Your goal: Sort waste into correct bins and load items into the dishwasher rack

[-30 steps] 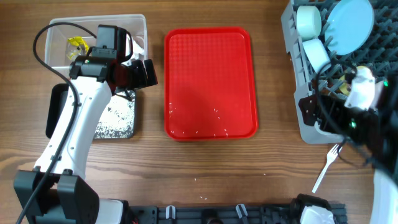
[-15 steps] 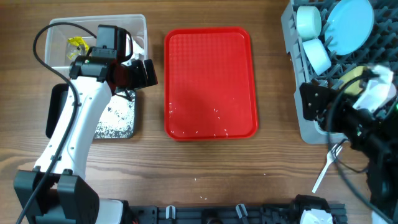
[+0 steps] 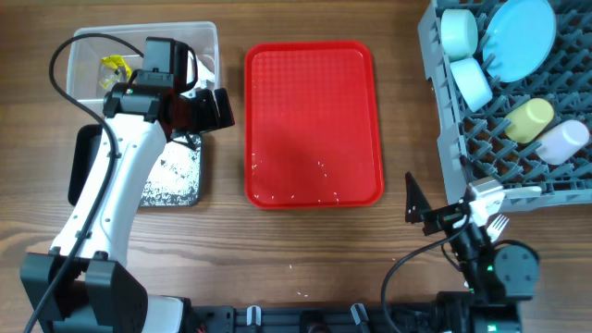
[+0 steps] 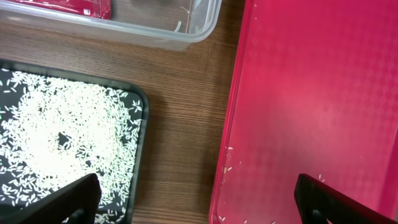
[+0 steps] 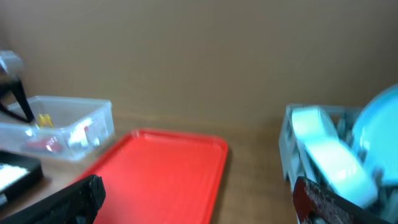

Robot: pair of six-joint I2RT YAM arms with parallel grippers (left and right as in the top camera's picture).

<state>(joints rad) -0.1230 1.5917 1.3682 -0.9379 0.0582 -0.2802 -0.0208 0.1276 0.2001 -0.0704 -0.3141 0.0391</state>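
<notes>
My left gripper (image 3: 199, 109) is open and empty, hovering over the gap between the black tray (image 3: 85, 159) of rice (image 3: 171, 176) and the red tray (image 3: 314, 111). In the left wrist view it (image 4: 199, 208) spans the black tray (image 4: 144, 124) and the red tray (image 4: 311, 99). The clear tub (image 3: 148, 37) holds a yellow wrapper (image 3: 116, 67). My right gripper (image 3: 421, 211) is open and empty, raised well above the table by the rack's front left corner. The grey rack (image 3: 446, 139) holds two bowls (image 3: 458, 32), the plate (image 3: 521, 37), a yellow cup (image 3: 529, 120) and a pink cup (image 3: 562, 141). The fork (image 3: 500, 222) lies beside my right arm.
A few rice grains (image 3: 319, 168) lie on the red tray, and a few more lie on the table (image 3: 294, 268) in front of it. The right wrist view shows the red tray (image 5: 161, 174), the clear tub (image 5: 62, 127) and a bowl (image 5: 323, 155).
My right arm has pulled back from over the rack to its front left corner, uncovering the yellow and pink cups in the rack. The left arm has not moved.
</notes>
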